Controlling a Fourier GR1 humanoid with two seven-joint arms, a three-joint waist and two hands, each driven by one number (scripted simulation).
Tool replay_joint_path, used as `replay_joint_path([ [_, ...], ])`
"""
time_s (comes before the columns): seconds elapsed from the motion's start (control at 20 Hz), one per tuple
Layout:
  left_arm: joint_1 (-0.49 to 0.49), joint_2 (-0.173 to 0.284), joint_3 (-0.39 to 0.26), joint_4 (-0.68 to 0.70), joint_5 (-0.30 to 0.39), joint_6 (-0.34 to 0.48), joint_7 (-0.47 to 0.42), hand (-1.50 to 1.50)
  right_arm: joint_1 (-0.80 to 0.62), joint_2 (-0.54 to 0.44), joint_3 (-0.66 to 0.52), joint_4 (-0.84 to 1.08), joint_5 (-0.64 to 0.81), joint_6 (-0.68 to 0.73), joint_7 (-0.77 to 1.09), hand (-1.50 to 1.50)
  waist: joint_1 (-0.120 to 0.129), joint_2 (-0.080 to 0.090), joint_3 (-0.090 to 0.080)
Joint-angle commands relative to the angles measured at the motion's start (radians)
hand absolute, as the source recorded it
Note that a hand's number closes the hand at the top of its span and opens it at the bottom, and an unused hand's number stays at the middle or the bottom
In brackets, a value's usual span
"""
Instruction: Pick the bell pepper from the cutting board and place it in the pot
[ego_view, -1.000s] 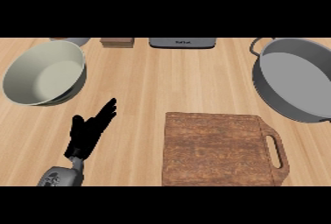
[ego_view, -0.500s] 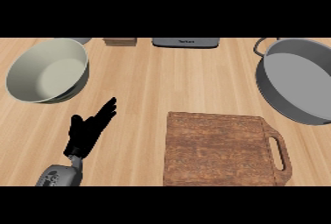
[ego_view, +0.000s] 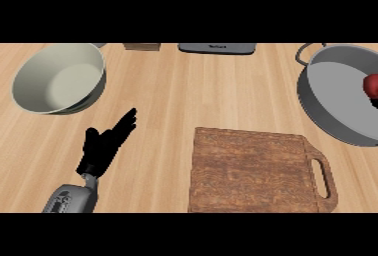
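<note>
The red bell pepper shows only as a sliver at the right edge, over the inside of the grey pot. Just under it, a dark bit of my right hand touches the pepper; the rest is cut off by the edge, so its grip is hidden. The wooden cutting board lies at the lower middle with nothing on it, its handle pointing right. My left hand rests open on the counter to the left of the board, fingers straight and pointing up and right.
A pale green bowl stands at the upper left. A small brown box and a dark grey appliance sit along the far edge. Bare wooden counter lies between bowl, board and pot.
The red pepper and a dark bit of my right hand have come into view at the right edge over the pot. The left hand has not moved.
</note>
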Motion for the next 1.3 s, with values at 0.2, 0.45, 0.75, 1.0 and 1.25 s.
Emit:
replay_joint_path([
  [0.2,0.016,0.014,0.027,0.008,0.029,-0.032,-0.013,0.0,-0.109,0.098,0.024,0.221,0.044,0.189,0.163,-1.5,0.005,0.002,0.001],
  [0.45,0.003,-0.018,0.007,0.003,0.001,0.003,-0.002,0.0,-0.108,0.163,-0.123,0.184,-0.086,-0.018,0.03,-1.5,-0.009,0.0,0.004],
  [0.75,0.021,0.0,0.021,0.011,0.01,-0.013,-0.016,0.0,-0.154,0.128,-0.344,0.109,-0.291,-0.166,-0.119,-1.5,-0.026,-0.003,0.004],
  [1.0,0.03,-0.012,0.016,-0.008,0.002,0.005,-0.005,0.0,-0.143,0.074,-0.493,0.107,-0.409,-0.286,-0.159,-1.5,-0.03,-0.005,0.003],
  [1.25,0.044,-0.004,0.017,-0.034,-0.003,0.005,0.008,0.0,-0.088,0.031,-0.608,0.106,-0.504,-0.341,-0.278,-1.5,-0.032,-0.008,0.002],
])
